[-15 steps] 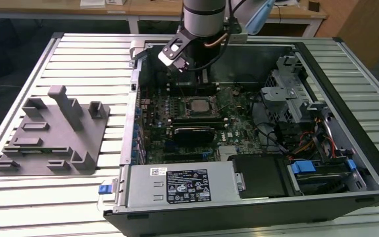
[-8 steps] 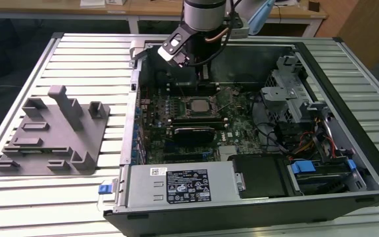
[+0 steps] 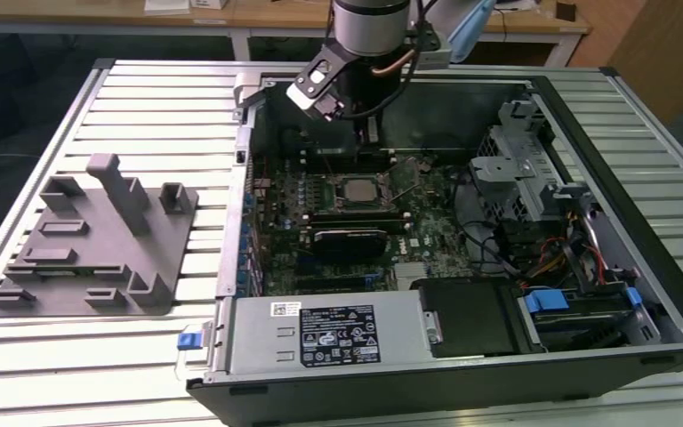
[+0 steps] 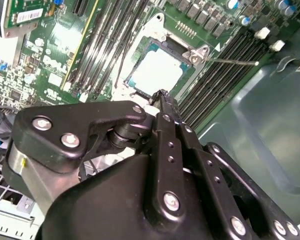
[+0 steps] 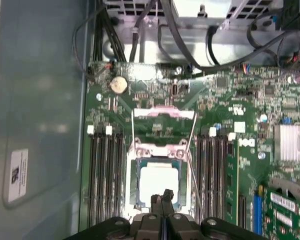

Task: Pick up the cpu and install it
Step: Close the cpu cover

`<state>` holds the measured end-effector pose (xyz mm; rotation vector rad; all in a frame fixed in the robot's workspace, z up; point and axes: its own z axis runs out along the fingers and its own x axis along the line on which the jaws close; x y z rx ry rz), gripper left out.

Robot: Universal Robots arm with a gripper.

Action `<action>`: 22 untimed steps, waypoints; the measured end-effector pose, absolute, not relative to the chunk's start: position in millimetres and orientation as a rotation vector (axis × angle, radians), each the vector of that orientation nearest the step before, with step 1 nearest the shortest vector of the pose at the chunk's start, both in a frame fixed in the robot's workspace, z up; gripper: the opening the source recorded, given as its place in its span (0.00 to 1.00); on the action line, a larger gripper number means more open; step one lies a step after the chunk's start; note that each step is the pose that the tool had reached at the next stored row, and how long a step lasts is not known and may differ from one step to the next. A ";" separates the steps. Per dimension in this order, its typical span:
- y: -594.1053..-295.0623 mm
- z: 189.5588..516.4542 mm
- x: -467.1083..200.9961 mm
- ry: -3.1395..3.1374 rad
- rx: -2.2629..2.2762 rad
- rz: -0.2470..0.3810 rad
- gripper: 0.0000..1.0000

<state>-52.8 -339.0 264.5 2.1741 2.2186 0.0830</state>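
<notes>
The cpu (image 5: pixel 157 181) lies in the motherboard socket (image 5: pixel 157 149). The end effector (image 5: pixel 162 196), closed narrow and empty, hides one cpu edge in the first wrist view.

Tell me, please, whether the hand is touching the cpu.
Cannot tell. In the first wrist view the hand overlaps the edge of the cpu, seen from above, so neither contact nor a gap shows.

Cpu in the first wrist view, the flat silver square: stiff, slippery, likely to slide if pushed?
The flat square silver-topped cpu is probably rigid: thin slab, metal lid. Its smooth pale top looks slippery, with little edge to pinch. Pushed sideways it likely won't slide, since it sits inside the metal socket frame.
</notes>
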 end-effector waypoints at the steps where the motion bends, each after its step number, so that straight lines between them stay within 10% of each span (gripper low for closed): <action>1: -339.0 264.5 -50.2 2.219 2.174 0.083 0.11; 22: -339.0 264.5 35.5 2.222 2.177 0.077 0.11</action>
